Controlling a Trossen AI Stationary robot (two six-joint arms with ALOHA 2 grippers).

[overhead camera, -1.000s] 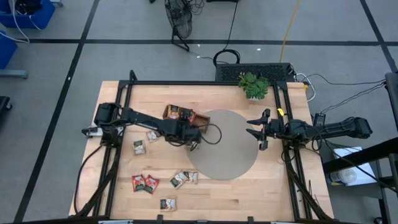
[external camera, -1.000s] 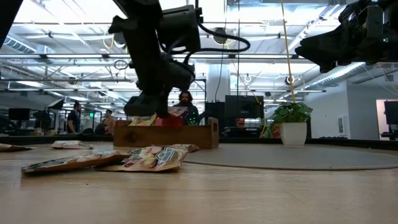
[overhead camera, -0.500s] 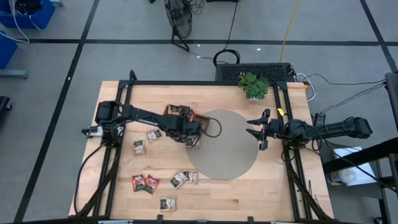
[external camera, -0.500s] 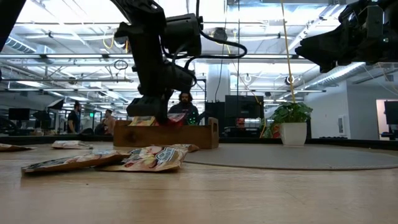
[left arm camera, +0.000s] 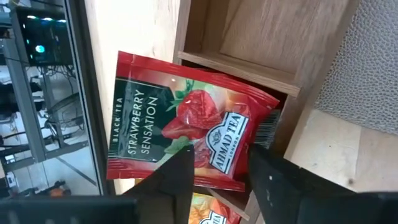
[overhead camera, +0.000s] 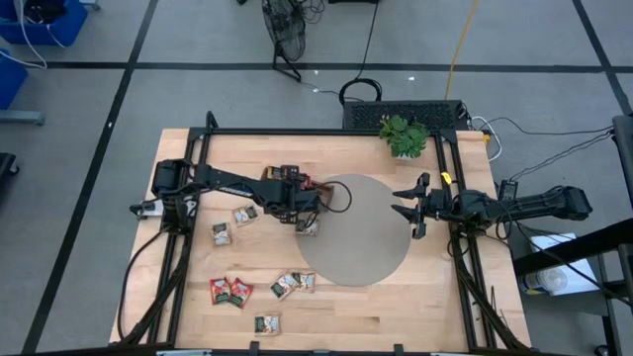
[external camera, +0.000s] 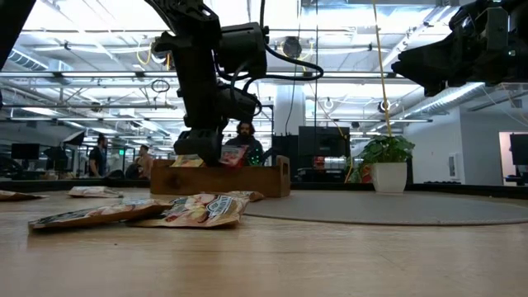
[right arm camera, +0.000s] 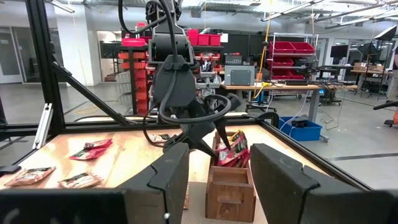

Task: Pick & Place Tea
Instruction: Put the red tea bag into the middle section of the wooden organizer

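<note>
The left gripper [overhead camera: 309,210] is hanging over the wooden tray [external camera: 247,180], around the tray's middle, short of the end nearest the round grey mat [overhead camera: 371,247]. In the left wrist view its two dark fingers [left arm camera: 168,183] are standing apart, with a red strawberry sachet [left arm camera: 186,134] lying between and beyond them, leaning tilted across a tray divider and over the compartment below; whether the fingers are touching it is not clear. An orange sachet [left arm camera: 208,214] is peeking out just beside it in the next compartment. In the right wrist view several sachets are sticking up from the tray [right arm camera: 230,186] beneath the left arm. The right gripper [overhead camera: 404,206] is waiting above the far edge of the mat, well apart from the tray, its fingers spread and holding nothing. More sachets are lying loose on the table [overhead camera: 396,307]: two [overhead camera: 242,215] near the left arm, a red pair [overhead camera: 230,292] closer to the front edge, another pair [overhead camera: 293,283] at the mat's rim, and a single one [overhead camera: 266,322] near the front. A potted plant [overhead camera: 404,134] is standing at the back of the table. In the low view people [external camera: 245,140] are showing in the room behind.
</note>
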